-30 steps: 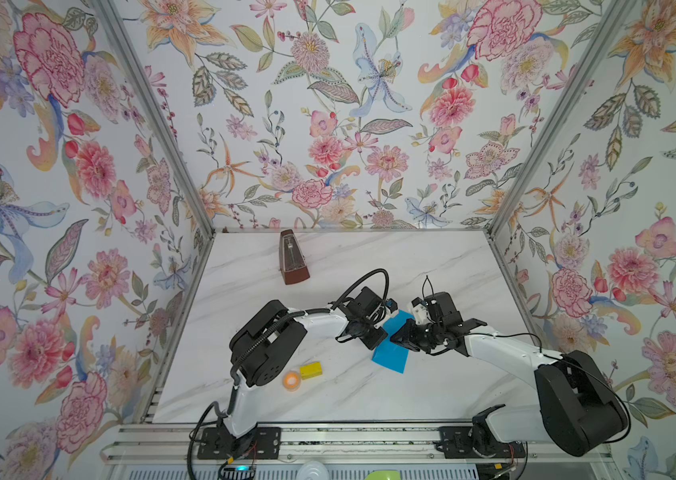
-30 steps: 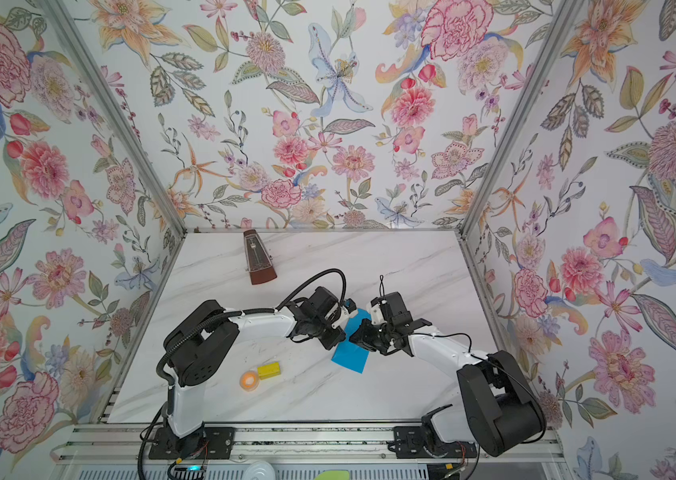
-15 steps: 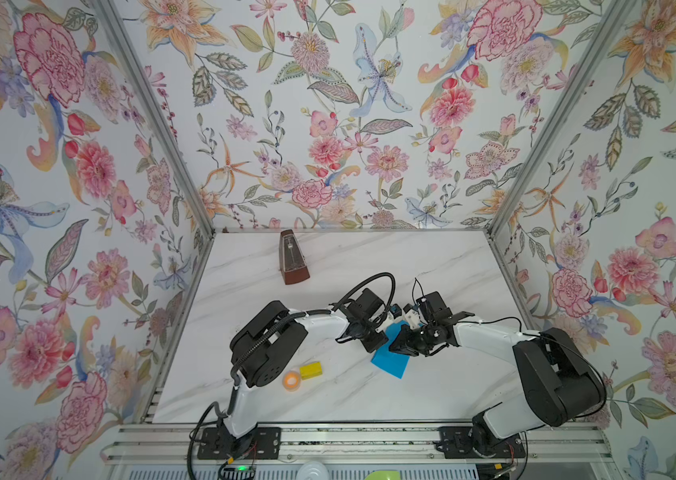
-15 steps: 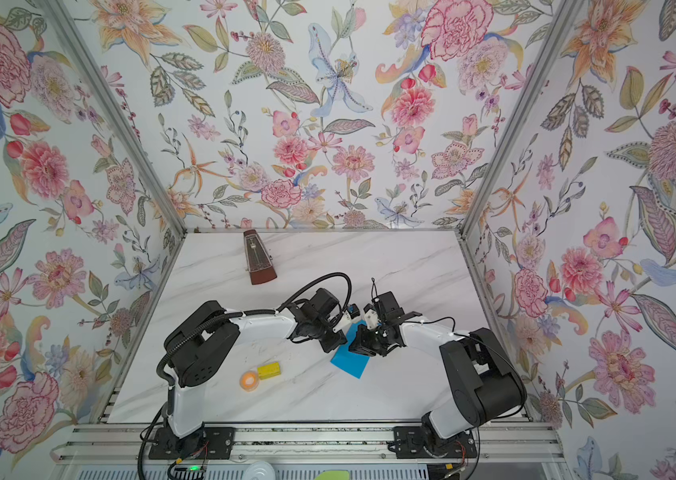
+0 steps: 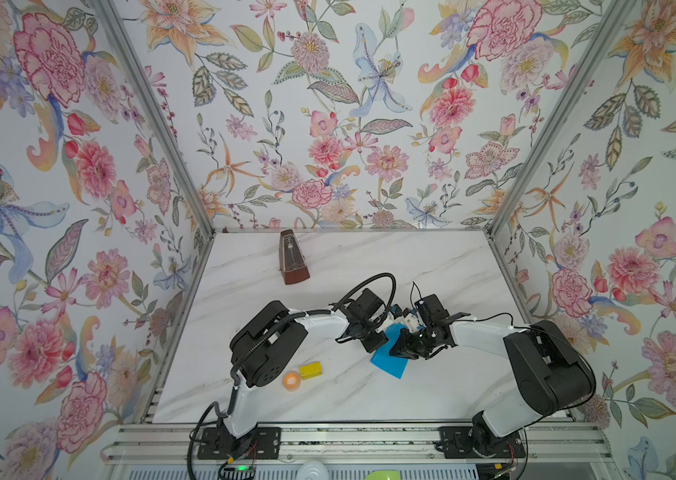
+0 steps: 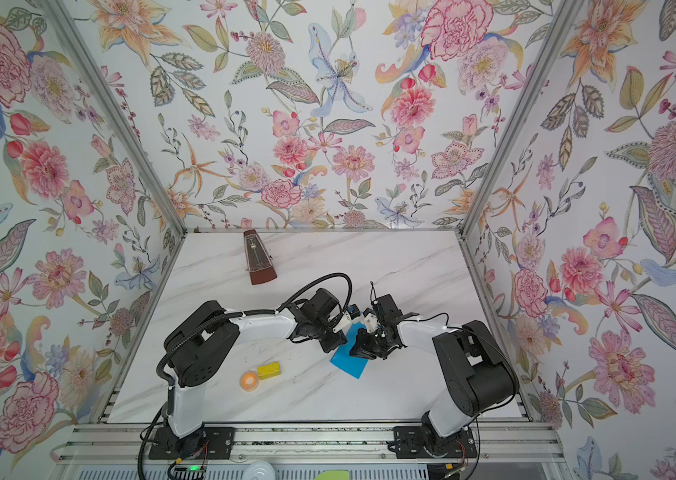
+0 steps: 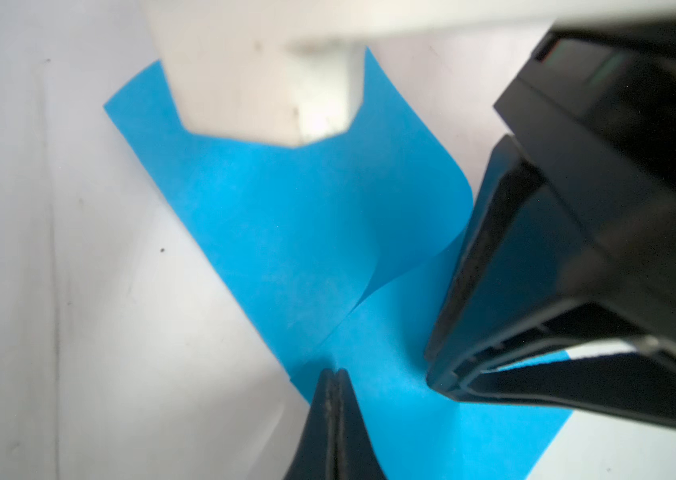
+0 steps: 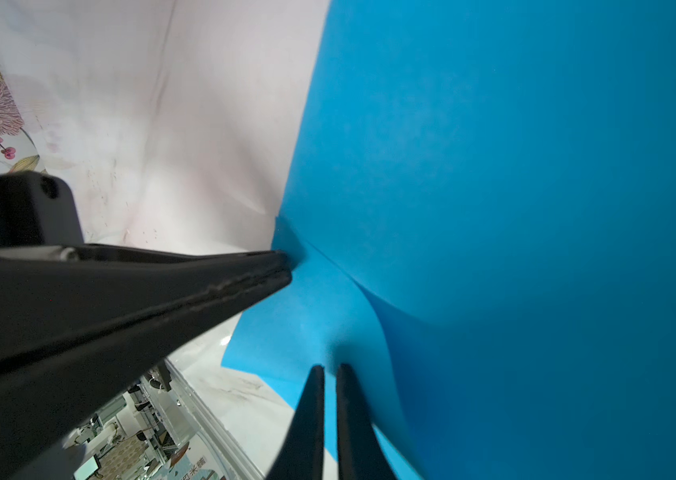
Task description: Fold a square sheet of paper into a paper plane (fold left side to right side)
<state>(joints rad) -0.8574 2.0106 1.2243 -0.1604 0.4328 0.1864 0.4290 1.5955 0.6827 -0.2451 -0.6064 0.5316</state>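
Pressing closer than before, both clenched pincers, left pincer (image 7: 333,374) and right pincer (image 8: 330,370), touch the square sheet of paper (image 5: 390,360).

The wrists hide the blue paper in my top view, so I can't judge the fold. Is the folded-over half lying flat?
Observer: No. In the left wrist view the folded-over half of the square sheet of paper bows upward. It is creased down only near the left gripper.
Operator: Is that gripper pinching the sheet?
Observer: No. Its jaws are closed on each other, and the tips press on the paper at the crease's end.
Operator: And the right one?
Observer: In the right wrist view the right gripper is all but closed. Its tips are on the lower layer beside the raised half, with blue paper visible through the narrow gap between them.
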